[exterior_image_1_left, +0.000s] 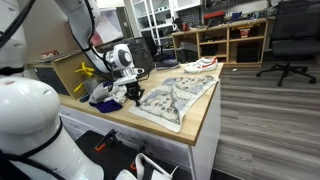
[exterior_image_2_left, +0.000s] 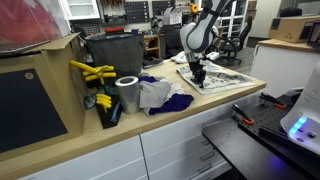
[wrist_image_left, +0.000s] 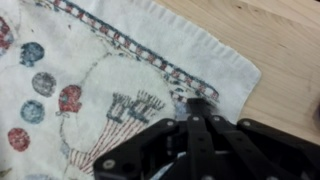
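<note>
While fully closed, end effector (wrist_image_left: 200, 104) tip-down on printed towel (wrist_image_left: 110, 60) near its bordered edge.

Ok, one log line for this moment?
jaws: shut, tips on towel near its border | towel: printed, spread on counter | beside: purple cloth, grey roll

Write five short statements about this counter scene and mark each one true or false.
1. The gripper is shut, with its tips at the towel. True.
2. The towel lies on the floor. False: it lies on the wooden counter.
3. A grey roll stands upright on the counter. True.
4. The towel is plain white. False: it bears coloured prints and a patterned border.
5. The gripper holds a yellow tool. False: the yellow tool lies apart from the gripper, near the roll.
</note>
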